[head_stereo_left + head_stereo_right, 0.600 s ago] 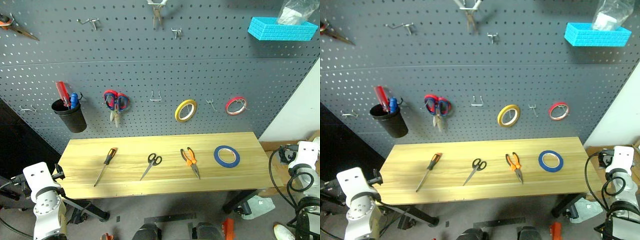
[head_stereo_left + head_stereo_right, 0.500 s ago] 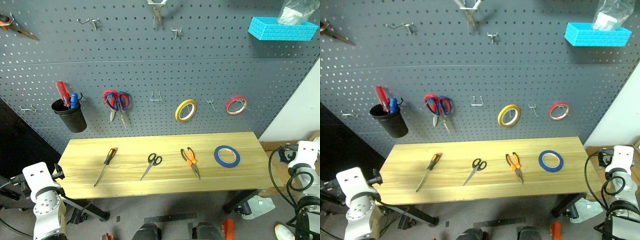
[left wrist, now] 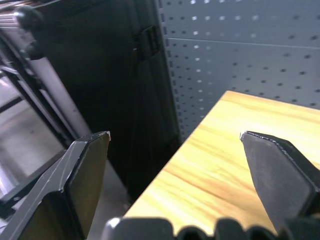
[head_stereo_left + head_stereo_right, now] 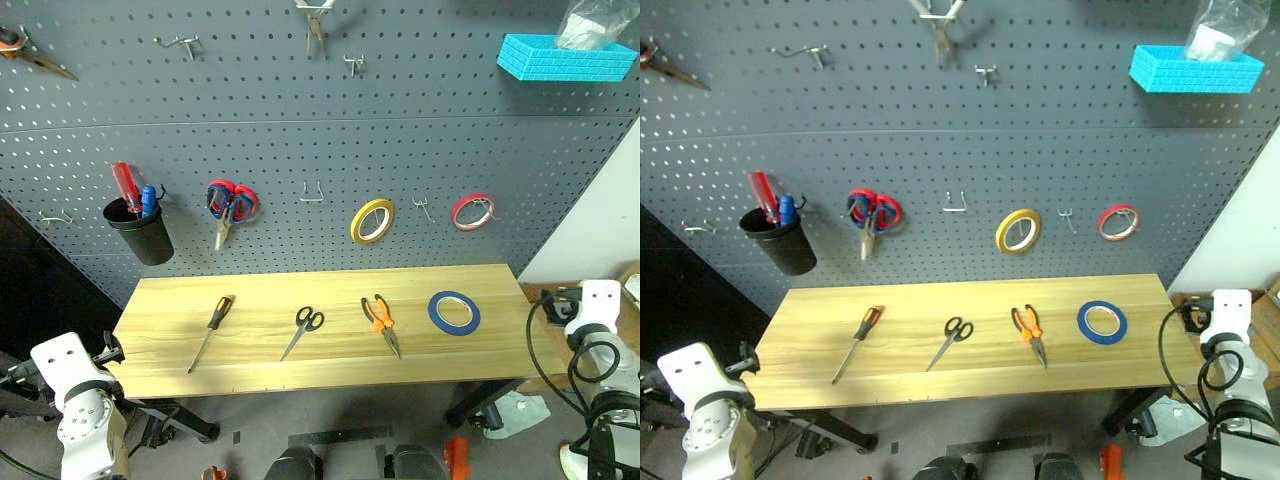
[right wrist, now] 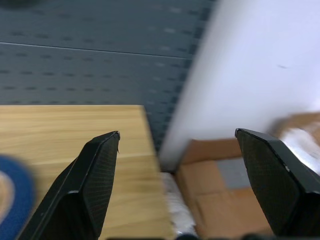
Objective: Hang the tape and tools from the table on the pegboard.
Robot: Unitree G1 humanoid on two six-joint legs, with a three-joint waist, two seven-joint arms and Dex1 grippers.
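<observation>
Four items flat on the counter [image 4: 330, 375]: screwdriver [image 4: 212, 329], scissors [image 4: 301, 329], pliers [image 4: 380, 322], blue tape [image 4: 454, 312], well apart, none hung yet. Left pincer [image 3: 175, 165] and right pincer [image 5: 177, 165] both spread, empty, off the counter ends. Risks: flat tape and thin scissors likely slide under a pinch; free pegboard [image 4: 300, 120] hooks [image 4: 312, 192] are small, easy to miss; hanging red-blue scissors [image 4: 228, 207] could get knocked.

Left end effector [image 3: 175, 145] fingers spread wide and empty, right end effector [image 5: 177, 142] likewise spread, empty
</observation>
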